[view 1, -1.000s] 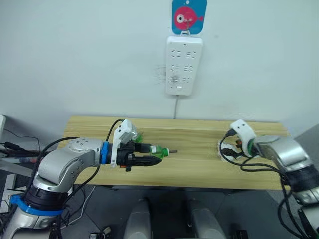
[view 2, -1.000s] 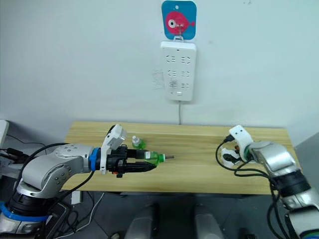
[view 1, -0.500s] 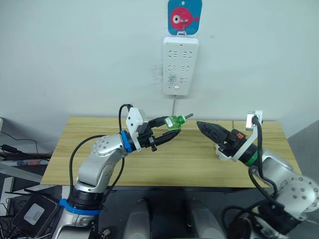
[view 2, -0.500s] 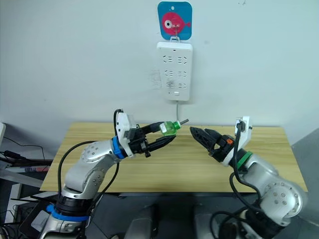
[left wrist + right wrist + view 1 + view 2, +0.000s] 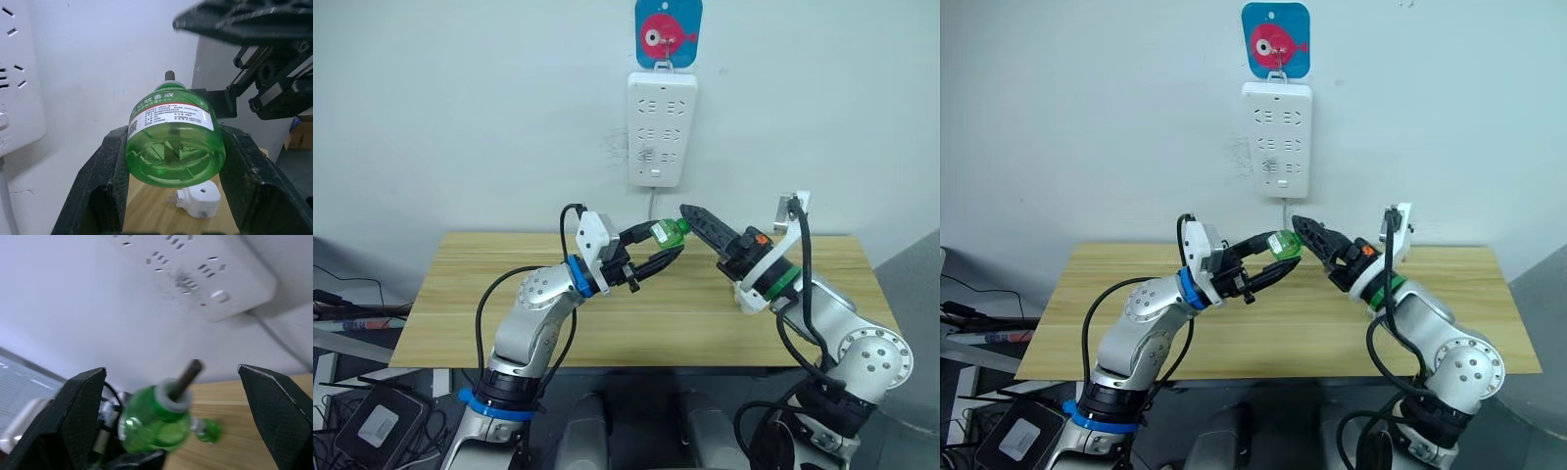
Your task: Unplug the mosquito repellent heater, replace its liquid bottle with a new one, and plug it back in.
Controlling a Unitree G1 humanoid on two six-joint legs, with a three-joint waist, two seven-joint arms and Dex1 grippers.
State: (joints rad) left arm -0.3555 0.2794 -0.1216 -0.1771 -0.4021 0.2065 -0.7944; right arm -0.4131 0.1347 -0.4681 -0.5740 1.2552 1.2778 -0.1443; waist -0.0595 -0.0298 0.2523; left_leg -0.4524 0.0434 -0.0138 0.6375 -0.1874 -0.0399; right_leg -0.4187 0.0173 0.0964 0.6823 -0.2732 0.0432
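A pale, plain wall [image 5: 460,117] fills the far side of the room, and against it stands a long light-wood table [image 5: 470,304] with a planked top running left to right. A white multi-socket power strip [image 5: 661,127] hangs upright on the wall above the table's middle, below a blue card with a pink fish [image 5: 668,32]; its cord drops straight down behind the far edge of the table. On the floor at the near left lie dark cables and a small grey box [image 5: 382,423].

Both arms are raised above the middle of the table. The left gripper [image 5: 658,249] is clamped on a green liquid bottle [image 5: 171,142], its two black fingers [image 5: 105,181] pressing the bottle's sides, wick stem pointing sideways towards the right gripper. The right gripper [image 5: 697,221] reaches in from the right, its fingers spread wide on either side of the bottle's neck and stem without touching, as the right wrist view shows.

The mosquito repellent heater [image 5: 198,198] lies on the tabletop, seen below the held bottle in the left wrist view, prongs sticking out sideways. A second small green bottle [image 5: 208,428] lies on the wood behind the held one.
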